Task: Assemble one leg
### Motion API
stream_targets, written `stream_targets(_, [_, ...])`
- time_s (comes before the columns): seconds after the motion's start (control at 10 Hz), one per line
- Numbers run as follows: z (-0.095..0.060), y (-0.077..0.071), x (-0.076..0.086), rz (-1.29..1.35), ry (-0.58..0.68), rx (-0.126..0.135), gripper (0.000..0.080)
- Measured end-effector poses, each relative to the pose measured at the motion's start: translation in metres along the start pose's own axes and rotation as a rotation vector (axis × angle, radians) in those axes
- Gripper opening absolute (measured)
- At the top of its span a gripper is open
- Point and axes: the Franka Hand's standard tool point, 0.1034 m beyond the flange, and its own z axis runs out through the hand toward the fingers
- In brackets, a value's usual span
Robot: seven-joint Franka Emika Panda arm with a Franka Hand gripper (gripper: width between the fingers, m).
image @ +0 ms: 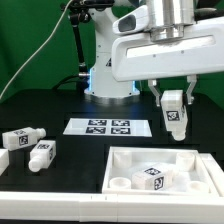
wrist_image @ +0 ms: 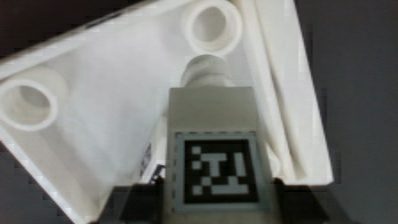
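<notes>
Inspection of the grasp: I am holding my tool [image: 175, 106] closed on one leg [image: 177, 121], clamping it across its sides with the fiducial tag facing outward. The leg is hanging upright in the air, over the corner of the socketed panel [image: 125, 158] on the exterior view's right, and is not touching it.

In the wrist view the leg [wrist_image: 221, 115] is pointing its narrower end toward a corner socket [wrist_image: 210, 25]. I judge I am carrying it this way so that the end can go straight down into that socket. Alignment is looking close, but the leg is still some way above the socket. A second socket [wrist_image: 31, 101] is standing empty.

A loose leg [image: 150, 178] is lying inside the panel. A spare leg [image: 22, 137] and a further spare [image: 40, 153] are lying on the tabletop [image: 45, 108], well apart from the work. The marker board [image: 110, 126] is lying flat.
</notes>
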Motion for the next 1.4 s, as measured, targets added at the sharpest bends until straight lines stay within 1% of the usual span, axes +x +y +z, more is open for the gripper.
stream_targets(0.1, [0.001, -0.006, -0.002, -0.003, 0.075, 0.029, 0.0282])
stream_targets(0.2, [0.007, -0.010, -0.007, -0.062, 0.093, 0.026, 0.0282])
stream_targets(0.3, [0.009, -0.011, 0.000, -0.129, 0.104, 0.013, 0.0282])
stream_targets(0.4, [0.009, -0.006, 0.016, -0.212, 0.122, 0.000, 0.0282])
stream_targets(0.5, [0.009, -0.005, 0.028, -0.275, 0.128, -0.010, 0.0282])
stream_targets(0.6, [0.009, -0.008, 0.038, -0.330, 0.123, -0.018, 0.0282])
stream_targets(0.7, [0.008, -0.013, 0.044, -0.353, 0.131, -0.017, 0.0284])
stream_targets(0.8, [0.009, -0.013, 0.044, -0.350, 0.153, -0.010, 0.0284])
stream_targets(1.0, [0.009, -0.013, 0.044, -0.350, 0.157, -0.009, 0.0284])
stream_targets(1.1, [0.007, -0.017, 0.048, -0.358, 0.265, 0.019, 0.0284])
stream_targets(1.2, [0.013, -0.018, 0.043, -0.386, 0.267, 0.017, 0.0284])
stream_targets(1.4, [0.016, -0.043, 0.057, -0.473, 0.282, 0.017, 0.0284])
